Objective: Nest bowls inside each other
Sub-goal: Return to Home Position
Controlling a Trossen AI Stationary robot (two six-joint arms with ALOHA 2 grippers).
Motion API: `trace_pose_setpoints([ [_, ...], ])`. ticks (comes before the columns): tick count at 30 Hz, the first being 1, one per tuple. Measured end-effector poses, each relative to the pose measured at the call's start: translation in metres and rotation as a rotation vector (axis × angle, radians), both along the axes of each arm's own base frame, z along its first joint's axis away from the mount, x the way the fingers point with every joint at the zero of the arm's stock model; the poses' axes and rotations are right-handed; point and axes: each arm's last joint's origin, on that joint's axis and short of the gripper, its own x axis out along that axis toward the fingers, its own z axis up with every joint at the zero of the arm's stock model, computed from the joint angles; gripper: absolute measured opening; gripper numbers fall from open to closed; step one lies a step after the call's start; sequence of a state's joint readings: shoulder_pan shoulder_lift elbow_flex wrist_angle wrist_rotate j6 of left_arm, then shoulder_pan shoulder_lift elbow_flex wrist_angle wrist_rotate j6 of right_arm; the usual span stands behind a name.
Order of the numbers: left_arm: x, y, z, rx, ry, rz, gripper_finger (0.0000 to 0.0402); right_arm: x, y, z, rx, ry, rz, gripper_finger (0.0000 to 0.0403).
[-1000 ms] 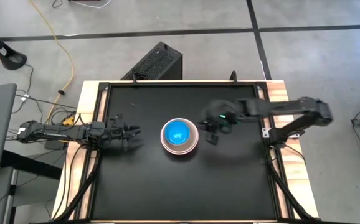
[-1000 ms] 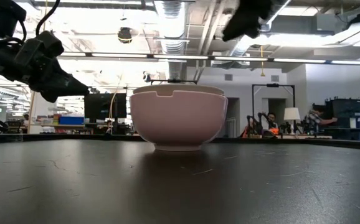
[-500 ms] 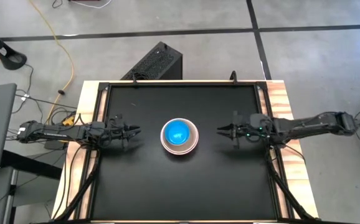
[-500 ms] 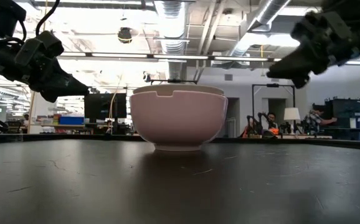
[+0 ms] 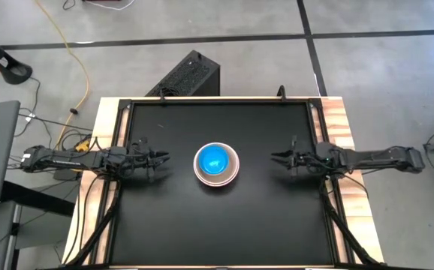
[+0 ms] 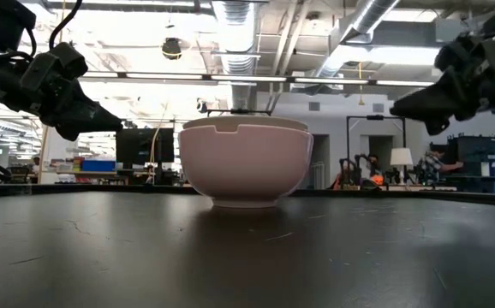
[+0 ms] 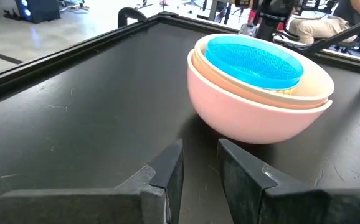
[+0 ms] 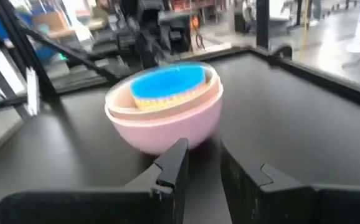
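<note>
The bowls stand nested in one stack at the table's middle. A pink bowl (image 5: 216,178) is outermost and rests on its base, with a cream bowl (image 7: 311,84) inside it and a blue bowl (image 5: 214,159) on top. My left gripper (image 5: 161,157) hovers level to the stack's left, open, with nothing between its fingers (image 7: 167,171). My right gripper (image 5: 277,157) hovers level to the stack's right, also open and empty (image 8: 203,158). Both point at the stack, well apart from it.
The black table top (image 5: 217,225) has a raised black rim (image 5: 217,100) along its edges. A black box (image 5: 185,75) stands on the floor behind the far edge. Bare surface lies all around the stack.
My right gripper has drawn back from just beside the bowls toward the table's right edge and come down, tipping from a downward slant to level. The stack of bowls has stayed where it was.
</note>
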State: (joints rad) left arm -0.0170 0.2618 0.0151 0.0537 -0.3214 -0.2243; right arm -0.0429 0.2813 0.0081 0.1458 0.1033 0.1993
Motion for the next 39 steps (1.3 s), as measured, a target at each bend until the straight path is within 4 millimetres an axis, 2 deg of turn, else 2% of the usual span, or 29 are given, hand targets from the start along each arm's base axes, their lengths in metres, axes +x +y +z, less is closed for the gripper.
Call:
trace_pose_setpoints([
  [39,0.0,-0.0001,0.0,0.0,0.0,-0.001,0.0088,-0.0052,-0.0011,-0.0037,-0.022,0.036,-0.01,0.0108],
])
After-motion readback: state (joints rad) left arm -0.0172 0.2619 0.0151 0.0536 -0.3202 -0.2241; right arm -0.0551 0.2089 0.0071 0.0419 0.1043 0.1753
